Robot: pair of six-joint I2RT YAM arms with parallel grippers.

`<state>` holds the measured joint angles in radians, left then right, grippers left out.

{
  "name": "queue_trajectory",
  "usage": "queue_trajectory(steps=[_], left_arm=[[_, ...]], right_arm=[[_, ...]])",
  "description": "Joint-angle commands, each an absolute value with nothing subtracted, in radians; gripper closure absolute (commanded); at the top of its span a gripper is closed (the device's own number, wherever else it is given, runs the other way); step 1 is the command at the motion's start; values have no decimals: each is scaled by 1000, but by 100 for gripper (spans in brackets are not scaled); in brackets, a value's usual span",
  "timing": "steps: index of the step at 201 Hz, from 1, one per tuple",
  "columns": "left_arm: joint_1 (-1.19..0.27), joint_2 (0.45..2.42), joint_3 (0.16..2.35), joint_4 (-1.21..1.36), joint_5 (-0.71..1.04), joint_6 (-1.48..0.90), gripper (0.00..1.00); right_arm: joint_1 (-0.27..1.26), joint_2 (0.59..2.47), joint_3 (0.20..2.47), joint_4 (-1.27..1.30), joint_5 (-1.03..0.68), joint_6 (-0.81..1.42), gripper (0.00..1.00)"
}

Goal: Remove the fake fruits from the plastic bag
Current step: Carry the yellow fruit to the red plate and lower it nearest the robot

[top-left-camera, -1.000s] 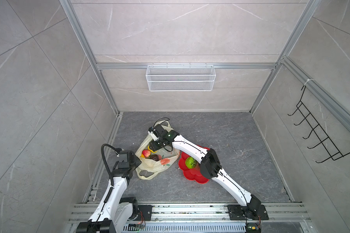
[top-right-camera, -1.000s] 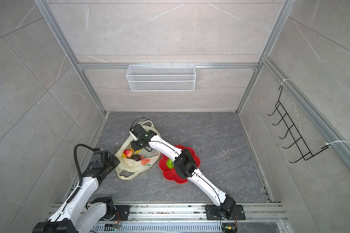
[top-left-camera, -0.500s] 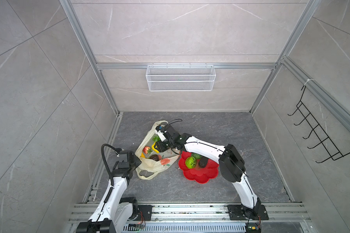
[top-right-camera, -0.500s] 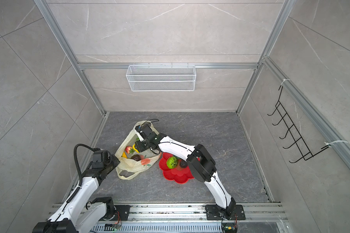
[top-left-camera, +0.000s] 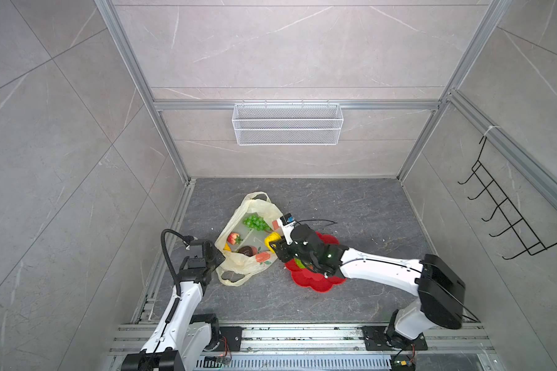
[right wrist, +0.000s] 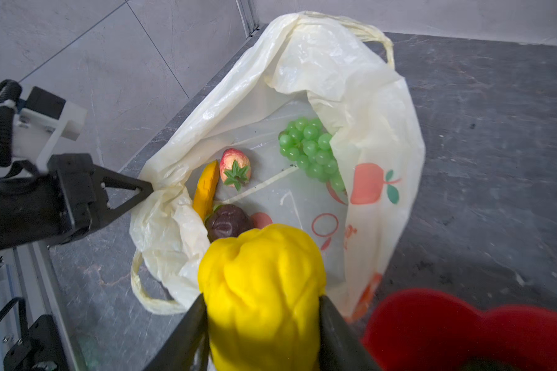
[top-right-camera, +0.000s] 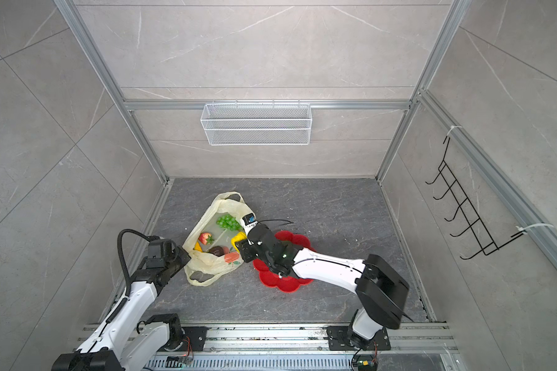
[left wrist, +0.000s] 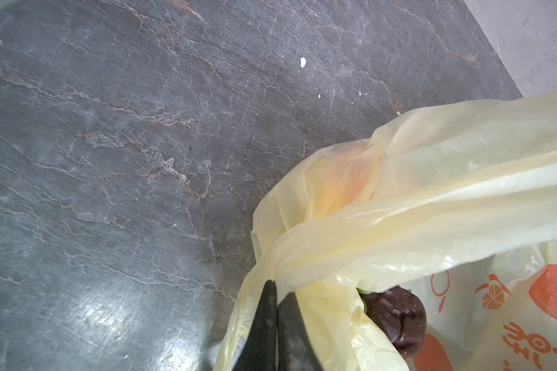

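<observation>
1. Your right pincer [right wrist: 261, 302] grips the yellow knobbly fruit [right wrist: 261, 273], jaws part-spread around its body. It is at the edge of the plastic bag [right wrist: 351, 80], on the side next to the red plate [right wrist: 463, 334].
2. Your left pincer [right wrist: 148, 190] is pinched shut on the bag's rim, holding the mouth open.
3. The step in hand, as I judge it, is carrying this fruit across to the plate.
4. The bag lies on the bench [top-left-camera: 351, 205] and holds the grape bunch [right wrist: 309, 147], strawberry [right wrist: 235, 167], banana [right wrist: 205, 189] and dark brown fruit [right wrist: 227, 223].
5. Next, bring the fruit over the plate, lower it and release. Leave your left pinch alone so the mouth is open for the next reach.
6. In a top view something green [top-left-camera: 299, 263] shows under your right arm, possibly a fruit on the plate, but it is too hidden to say.
</observation>
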<state>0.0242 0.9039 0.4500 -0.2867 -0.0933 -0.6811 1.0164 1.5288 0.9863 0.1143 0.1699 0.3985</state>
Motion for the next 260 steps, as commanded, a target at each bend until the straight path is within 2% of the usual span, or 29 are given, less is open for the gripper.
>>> queue_trajectory(steps=[1,67,109,180,260], left_arm=[[32,905,453,-268,-79,-660,100],[33,898,445,-262,-84,-660,100],[33,908,441,-249,-81,-658,100],[33,916,435,-232,-82,-658,100],[34,924,437,-228,-80,-656,100]], right_arm=[[1052,1394,870,176,327,441,51],[1162,1021,538,64,529,557,52],[1181,916,348,129,600,607,52],[1183,1213,211,569,660,594,52],[1183,1447,243,806,753,586,48]])
